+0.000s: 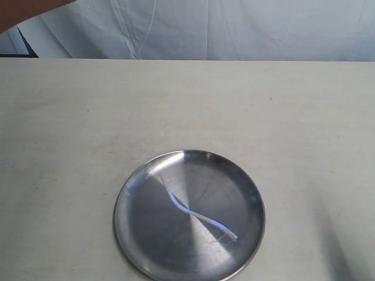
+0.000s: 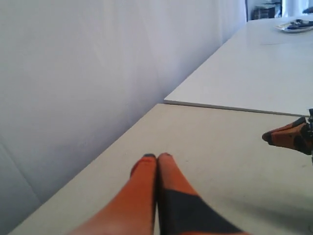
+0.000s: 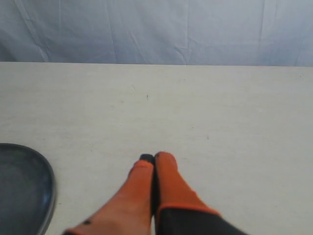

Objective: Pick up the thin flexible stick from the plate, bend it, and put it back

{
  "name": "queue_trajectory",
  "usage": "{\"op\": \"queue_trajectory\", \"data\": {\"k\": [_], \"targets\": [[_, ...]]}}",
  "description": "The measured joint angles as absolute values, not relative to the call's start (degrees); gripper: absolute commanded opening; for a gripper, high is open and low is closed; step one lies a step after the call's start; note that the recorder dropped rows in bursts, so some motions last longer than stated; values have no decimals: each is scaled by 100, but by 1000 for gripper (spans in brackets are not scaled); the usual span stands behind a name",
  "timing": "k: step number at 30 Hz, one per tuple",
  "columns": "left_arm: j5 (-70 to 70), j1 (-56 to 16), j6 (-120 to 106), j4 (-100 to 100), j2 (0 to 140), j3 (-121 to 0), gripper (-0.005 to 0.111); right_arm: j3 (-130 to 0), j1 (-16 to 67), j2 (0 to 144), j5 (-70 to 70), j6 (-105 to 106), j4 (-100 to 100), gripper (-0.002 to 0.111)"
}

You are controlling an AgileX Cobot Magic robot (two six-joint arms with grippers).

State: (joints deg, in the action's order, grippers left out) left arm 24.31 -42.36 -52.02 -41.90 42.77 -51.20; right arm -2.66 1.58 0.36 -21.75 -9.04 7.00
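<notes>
A round silver plate [image 1: 135, 234] lies at the near middle of the pale table. Across its centre lies the thin whitish stick [image 1: 202, 216], wavy-bent, running diagonally. Neither gripper shows in the exterior view. In the left wrist view my left gripper [image 2: 157, 156] hangs over bare table with its orange fingers pressed together, holding nothing. My right gripper [image 3: 153, 157] is likewise shut and empty above the table, with the plate's rim [image 3: 48, 188] off to one side of it. The right gripper's tip [image 2: 288, 135] also peeks into the left wrist view.
A white cloth backdrop [image 1: 234, 29] hangs behind the table's far edge. A second white table [image 2: 254, 68] with some objects on it stands beyond, seen in the left wrist view. A reddish-brown shape [image 1: 29, 10] crosses the exterior view's top left corner.
</notes>
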Motion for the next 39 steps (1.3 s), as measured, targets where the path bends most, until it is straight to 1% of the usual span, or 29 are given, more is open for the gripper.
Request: {"op": "queue_trajectory", "data": {"k": [4,11,15,18,21,25,28,31,34,39], "targets": [[2340,-3430,-5175,-4863,3910,-4481,0,-266,158,36,-2176,-904,700,-1],[2239,-1456,-5164,-6739,3448,-3151,0,-266,158,36,-2176,-904,700,-1],[1889,-853,-5138,-8319,3036,-2434,0,-266,158,36,-2176,-904,700,-1],[1585,-743,-5125,-9348,2476,-1827,0,-266,158,36,-2176,-904,700,-1],[1413,-738,-4978,-9753,1907,-1350,0,-266,158,36,-2176,-904,700,-1],[1263,-738,-3637,-9905,1401,-953,0,-266,158,36,-2187,-904,700,-1],[1256,-738,-2446,-9916,1319,-838,0,-266,158,36,-2187,-904,700,-1],[1324,-738,-1913,-9949,1306,-825,0,-266,158,36,-2187,-904,700,-1],[1424,-738,-1913,-9960,1306,-825,0,-266,158,36,-2187,-904,700,-1],[1555,-738,-2804,-9960,1306,-825,0,-266,158,36,-2187,-904,700,-1]]}}
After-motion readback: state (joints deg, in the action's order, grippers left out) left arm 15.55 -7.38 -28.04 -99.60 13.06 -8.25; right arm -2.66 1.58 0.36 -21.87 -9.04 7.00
